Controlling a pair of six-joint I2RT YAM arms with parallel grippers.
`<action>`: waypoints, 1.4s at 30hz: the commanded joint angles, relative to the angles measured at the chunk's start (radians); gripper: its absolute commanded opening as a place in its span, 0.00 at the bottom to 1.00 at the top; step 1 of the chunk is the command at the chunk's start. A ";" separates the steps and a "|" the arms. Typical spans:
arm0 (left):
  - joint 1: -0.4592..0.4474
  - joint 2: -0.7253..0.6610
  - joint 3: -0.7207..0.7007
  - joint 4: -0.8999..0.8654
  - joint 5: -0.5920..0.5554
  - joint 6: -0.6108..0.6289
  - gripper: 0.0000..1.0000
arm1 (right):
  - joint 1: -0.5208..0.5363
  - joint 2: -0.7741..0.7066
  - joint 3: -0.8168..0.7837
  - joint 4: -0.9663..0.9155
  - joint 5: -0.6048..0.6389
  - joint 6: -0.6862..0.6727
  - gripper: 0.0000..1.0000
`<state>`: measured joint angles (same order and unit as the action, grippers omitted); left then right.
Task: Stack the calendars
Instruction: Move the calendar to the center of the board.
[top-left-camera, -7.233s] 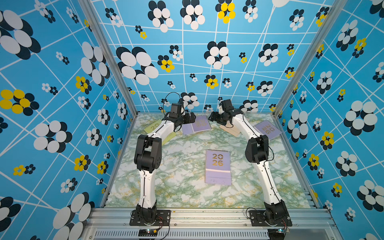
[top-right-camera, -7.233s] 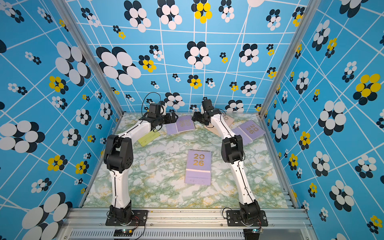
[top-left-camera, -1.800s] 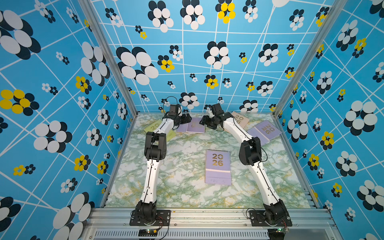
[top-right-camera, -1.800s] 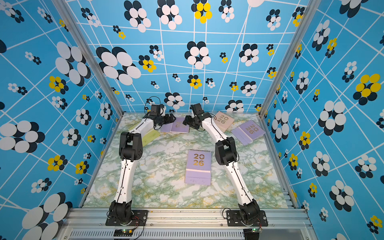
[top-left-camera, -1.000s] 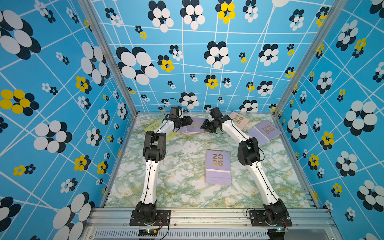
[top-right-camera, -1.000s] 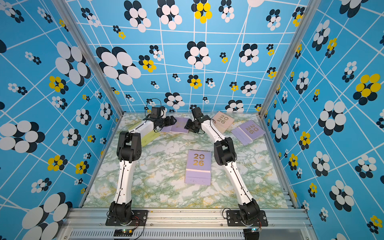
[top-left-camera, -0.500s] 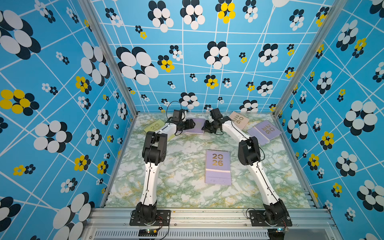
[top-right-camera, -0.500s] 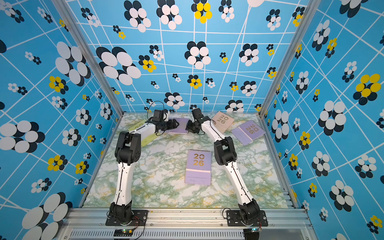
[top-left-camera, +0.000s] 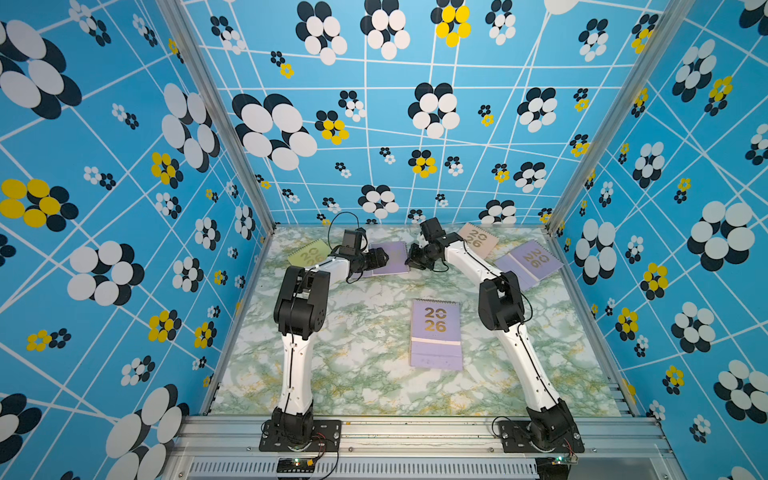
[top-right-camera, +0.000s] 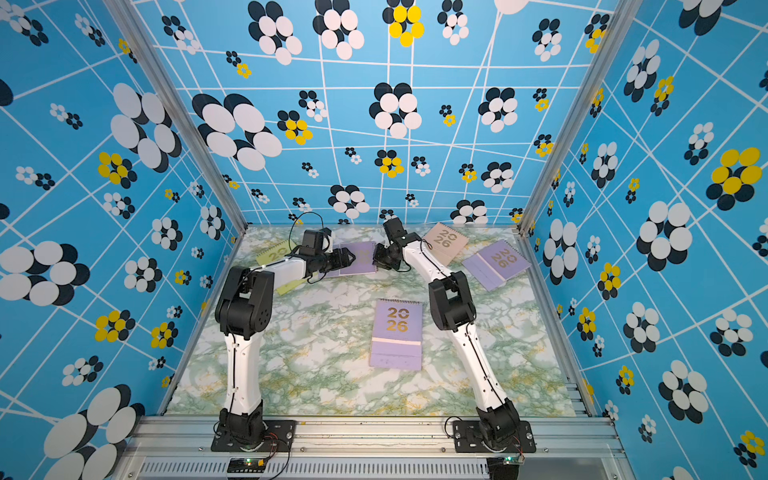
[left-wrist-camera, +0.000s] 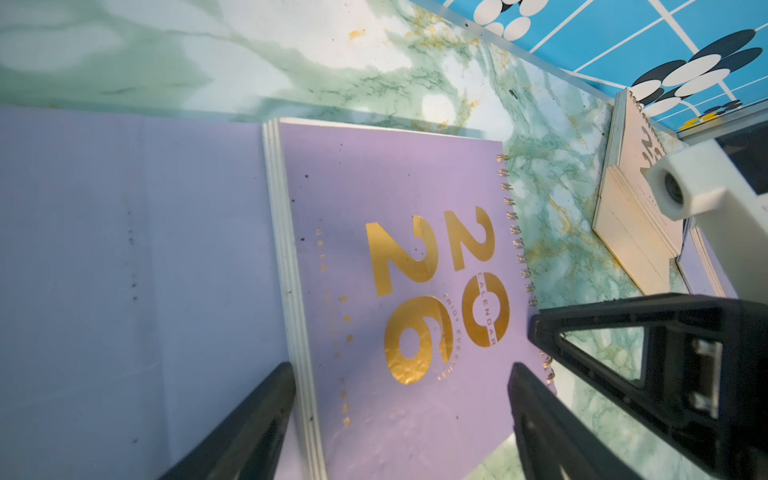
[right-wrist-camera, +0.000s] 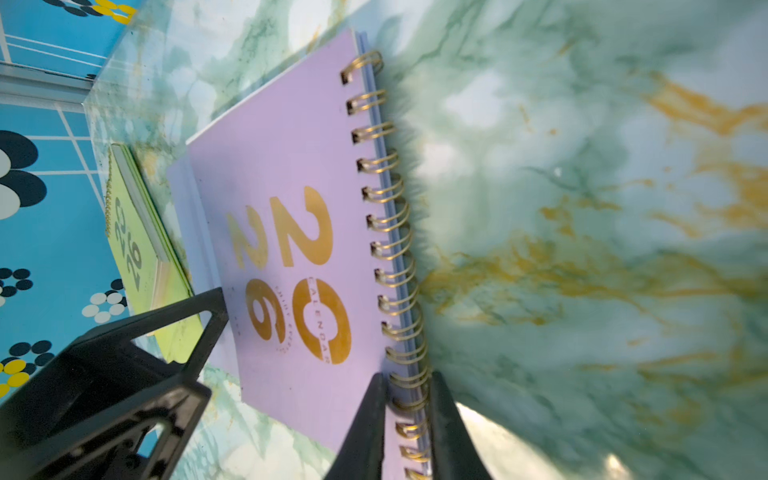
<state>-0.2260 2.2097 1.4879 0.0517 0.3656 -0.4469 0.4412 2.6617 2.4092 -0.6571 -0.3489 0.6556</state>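
Observation:
A lilac calendar (top-left-camera: 392, 257) (right-wrist-camera: 291, 257) with gold "2026" lies at the back middle of the table. My right gripper (right-wrist-camera: 409, 415) (top-left-camera: 412, 261) is shut on its gold spiral edge, one finger on the cover and one under the coils. My left gripper (left-wrist-camera: 399, 415) (top-left-camera: 384, 261) is open over the same calendar's other side, one finger (left-wrist-camera: 266, 415) at the page edge and the other near the spiral corner. Another lilac calendar (top-left-camera: 435, 332) lies flat mid-table. In both top views a yellow-green calendar (top-left-camera: 309, 253), a peach calendar (top-left-camera: 478, 239) and a third lilac calendar (top-left-camera: 528, 262) lie along the back.
The marble-patterned table (top-left-camera: 353, 374) is walled on three sides by blue flowered panels, with an aluminium rail (top-left-camera: 415, 432) at the front holding both arm bases. The two grippers face each other closely over the back calendar. The yellow-green calendar (right-wrist-camera: 137, 249) lies just left of it.
My right gripper has shut on the lilac calendar's spiral edge. My left gripper came down over the same calendar and its jaws narrowed a little. The other calendars have not moved.

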 joint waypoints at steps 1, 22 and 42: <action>-0.080 0.004 -0.114 -0.113 0.093 -0.067 0.81 | 0.042 -0.048 -0.015 -0.035 -0.024 -0.047 0.19; -0.163 -0.320 -0.542 -0.013 0.024 -0.110 0.80 | 0.045 0.009 0.119 -0.116 -0.071 -0.156 0.24; -0.073 -0.471 -0.376 -0.284 -0.047 0.083 0.85 | 0.049 -0.222 -0.184 -0.016 0.027 -0.087 0.60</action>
<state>-0.3019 1.7699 1.1000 -0.1616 0.3454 -0.4019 0.4934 2.4939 2.2475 -0.6941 -0.3340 0.5400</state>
